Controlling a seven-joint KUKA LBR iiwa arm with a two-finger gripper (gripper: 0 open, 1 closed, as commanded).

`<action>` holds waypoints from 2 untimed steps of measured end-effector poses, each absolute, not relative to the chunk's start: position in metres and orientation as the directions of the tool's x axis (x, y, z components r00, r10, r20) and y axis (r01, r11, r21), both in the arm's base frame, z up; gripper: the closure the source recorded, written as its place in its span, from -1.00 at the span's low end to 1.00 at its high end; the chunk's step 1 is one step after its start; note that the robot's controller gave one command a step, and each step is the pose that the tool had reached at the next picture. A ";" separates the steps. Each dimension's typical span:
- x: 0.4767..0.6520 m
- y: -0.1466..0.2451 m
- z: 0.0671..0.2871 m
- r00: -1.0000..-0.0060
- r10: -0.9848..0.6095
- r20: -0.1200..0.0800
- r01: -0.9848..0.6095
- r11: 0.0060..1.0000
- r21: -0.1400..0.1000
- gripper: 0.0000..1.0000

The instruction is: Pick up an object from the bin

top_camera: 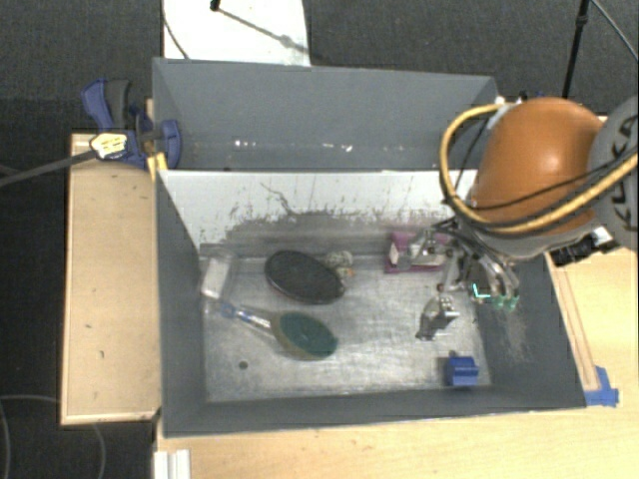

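Grey metal bin (180,297), viewed from above.

- 9 o'clock of the floor: a clear plastic piece (215,277) is noted against the left wall.
- Left of centre: a dark oval disc (303,275) is laid flat. At its 6 o'clock a green oval brush (308,335) is seen close by, with its pale blue handle pointed toward 10 o'clock.
- 1 o'clock, under the back wall: a purple piece (404,250) is recorded.
- 3 o'clock: the gripper (436,322) is held low over bare metal, hung from the arm's orange cover (534,158). Nothing is seen held in it. How far it is open cannot be told.
- The nearest things are logged as the purple piece at its 11 o'clock and a small blue block (460,370) at its 5 o'clock. The block is apart from the gripper and lies near the front wall.
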State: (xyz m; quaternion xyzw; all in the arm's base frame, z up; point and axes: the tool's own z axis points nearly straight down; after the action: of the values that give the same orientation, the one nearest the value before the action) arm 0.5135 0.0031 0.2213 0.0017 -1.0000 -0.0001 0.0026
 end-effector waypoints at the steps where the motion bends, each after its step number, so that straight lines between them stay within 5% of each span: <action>1: 0.577 0.055 0.198 -1.000 0.007 -0.006 0.007 1.000 0.003 -1.00; 2: 0.579 0.120 0.127 -0.981 0.196 0.004 0.196 0.981 0.002 -1.00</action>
State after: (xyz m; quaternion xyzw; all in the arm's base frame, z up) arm 0.5790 0.1203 0.1265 -0.0984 -0.9951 -0.0013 0.0020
